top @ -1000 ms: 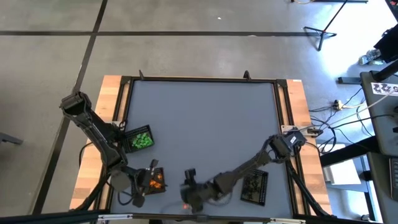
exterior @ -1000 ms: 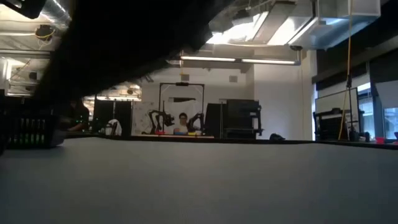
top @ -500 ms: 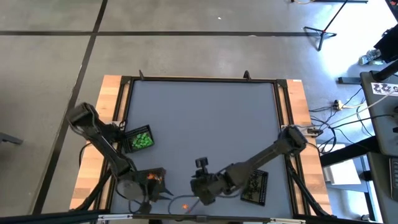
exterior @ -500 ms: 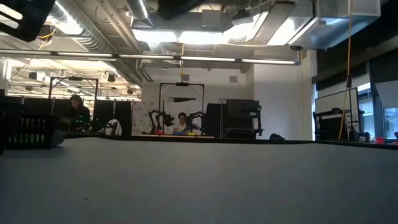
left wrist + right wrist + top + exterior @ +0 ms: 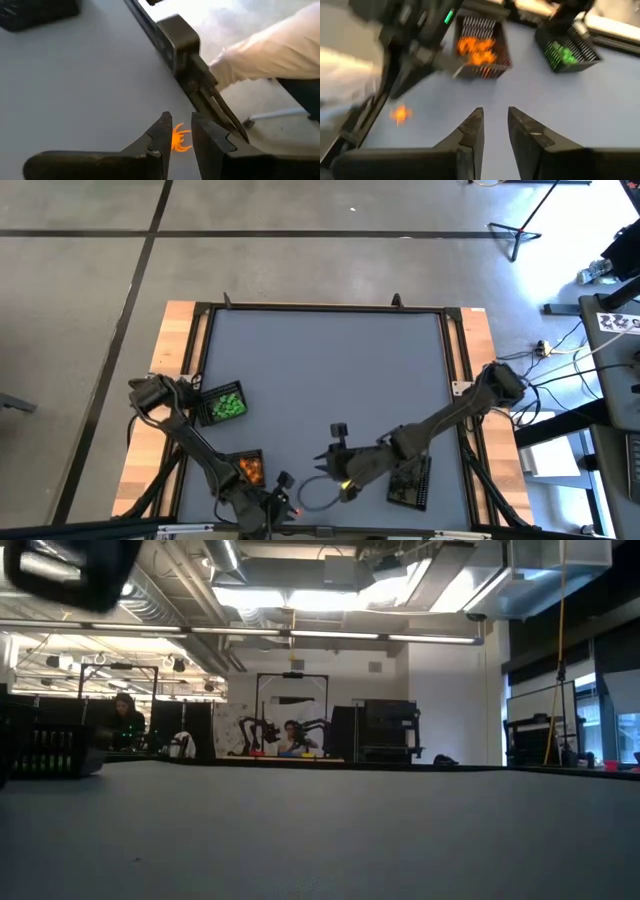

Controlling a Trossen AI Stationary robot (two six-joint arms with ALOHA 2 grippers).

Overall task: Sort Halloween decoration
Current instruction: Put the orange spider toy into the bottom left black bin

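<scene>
A single orange trinket (image 5: 180, 139) lies on the grey table close to its near edge, also seen in the right wrist view (image 5: 400, 114) and from above (image 5: 294, 509). My left gripper (image 5: 181, 125) (image 5: 283, 502) hovers right over it, open by a narrow gap, one finger on either side. My right gripper (image 5: 495, 125) (image 5: 325, 470) is open and empty, a little farther from the near edge, pointing toward the trays. The orange-filled tray (image 5: 248, 467) (image 5: 480, 47) and the green-filled tray (image 5: 225, 402) (image 5: 567, 50) rest on the table's left part.
A black tray of dark trinkets (image 5: 410, 480) sits under my right forearm near the table's right edge. The table frame (image 5: 175, 40) runs beside the trinket, and a person's beige trouser leg shows just beyond it. Bare grey table (image 5: 330, 370) stretches toward the far edge.
My left gripper has swung from over the orange tray toward the near edge and right, ending over the lone orange trinket. My right gripper has drawn back from that trinket, moving away from the near edge and rightward. The trinket has stayed on the table.
</scene>
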